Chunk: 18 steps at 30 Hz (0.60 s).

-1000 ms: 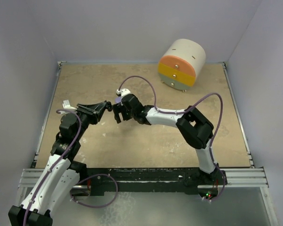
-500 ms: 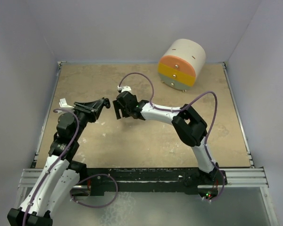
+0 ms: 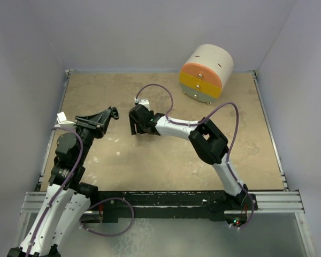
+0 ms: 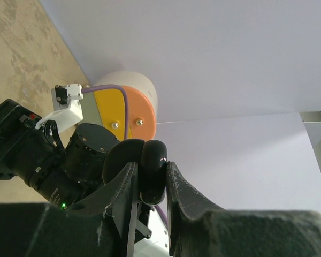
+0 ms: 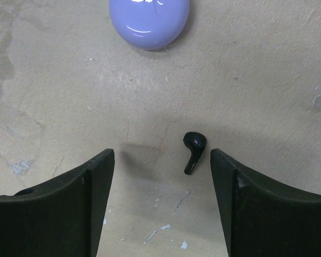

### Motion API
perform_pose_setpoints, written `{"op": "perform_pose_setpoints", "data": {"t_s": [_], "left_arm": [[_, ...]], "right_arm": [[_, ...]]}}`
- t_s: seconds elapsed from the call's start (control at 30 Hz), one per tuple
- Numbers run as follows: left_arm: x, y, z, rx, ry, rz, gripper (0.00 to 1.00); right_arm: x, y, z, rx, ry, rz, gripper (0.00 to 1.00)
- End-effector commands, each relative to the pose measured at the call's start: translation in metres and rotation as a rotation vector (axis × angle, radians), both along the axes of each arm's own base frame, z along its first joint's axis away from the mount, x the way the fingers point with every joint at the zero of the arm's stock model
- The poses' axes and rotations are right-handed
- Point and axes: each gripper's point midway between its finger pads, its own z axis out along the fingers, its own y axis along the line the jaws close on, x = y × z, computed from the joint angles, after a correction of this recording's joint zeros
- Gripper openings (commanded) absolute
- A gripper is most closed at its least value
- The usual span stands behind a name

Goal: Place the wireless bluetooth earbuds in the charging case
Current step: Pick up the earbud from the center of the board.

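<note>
In the top view, the left end effector (image 3: pixel 110 113) has drawn back toward 9 o'clock over the past second. The right end effector (image 3: pixel 134 127) has parted from it and now sits low over the table (image 3: pixel 166 160); we judge a pick-up comes next.

In the left wrist view, its fingers are clamped on what looks like the black case (image 4: pixel 153 160).

In the right wrist view, the fingers stand apart. The black earbud (image 5: pixel 193 151) lies between them, toward 3 o'clock, with the lavender case (image 5: pixel 148 21) at 12.

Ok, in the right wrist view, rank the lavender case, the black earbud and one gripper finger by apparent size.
1. finger: looks largest, but it is nearest the camera, so unsure.
2. lavender case, cut by the top edge.
3. black earbud, clearly smallest.
</note>
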Motion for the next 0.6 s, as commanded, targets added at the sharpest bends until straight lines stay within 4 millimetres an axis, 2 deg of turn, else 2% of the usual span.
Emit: {"op": "perform_pose_setpoints", "data": {"t_s": [0.0,0.2,0.57], "left_arm": [[-0.001,0.006,0.01,-0.006,-0.017,0.028,0.0],[0.0,0.009,0.006,-0.012,-0.008,0.046,0.0],[-0.002,0.012,0.006,-0.015,-0.007,0.058,0.0]], "right_arm": [[0.009,-0.005,0.003,0.012,0.006,-0.075,0.73],[0.012,-0.015,-0.006,-0.01,0.015,-0.106,0.65],[0.01,-0.02,-0.021,-0.045,0.035,-0.112,0.5]]}}
